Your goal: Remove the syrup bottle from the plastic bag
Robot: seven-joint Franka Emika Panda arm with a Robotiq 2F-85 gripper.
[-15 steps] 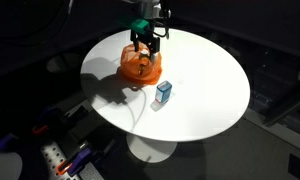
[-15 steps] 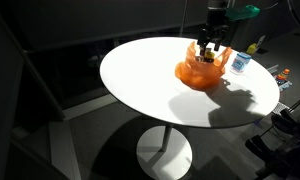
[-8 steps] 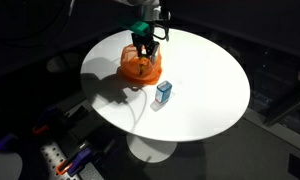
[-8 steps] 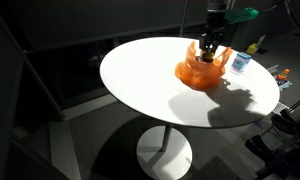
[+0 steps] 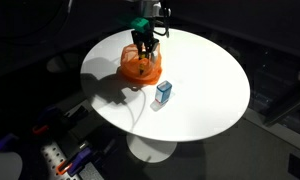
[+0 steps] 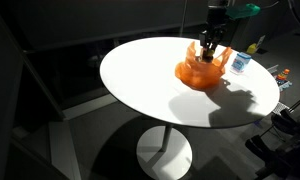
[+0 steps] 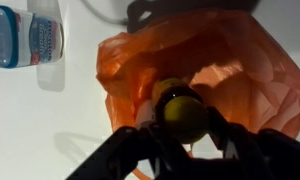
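Wrist view: the hand [image 7: 182,128] reaches into the orange bag [image 7: 245,70]. Its dark fingers [image 7: 225,140] flank the yellow top of the bottle [image 7: 182,110] and seem clamped on it, though shadow blurs the contact. The bottle sits inside the bag on the white surface [image 7: 50,130]. A blue-capped container [image 7: 30,35] lies apart at the bag's 10 o'clock.

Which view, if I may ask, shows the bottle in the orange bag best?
The wrist view: the bottle shows its yellow top in the orange bag, flanked by the gripper. Both exterior views show bag, gripper and the separate container.
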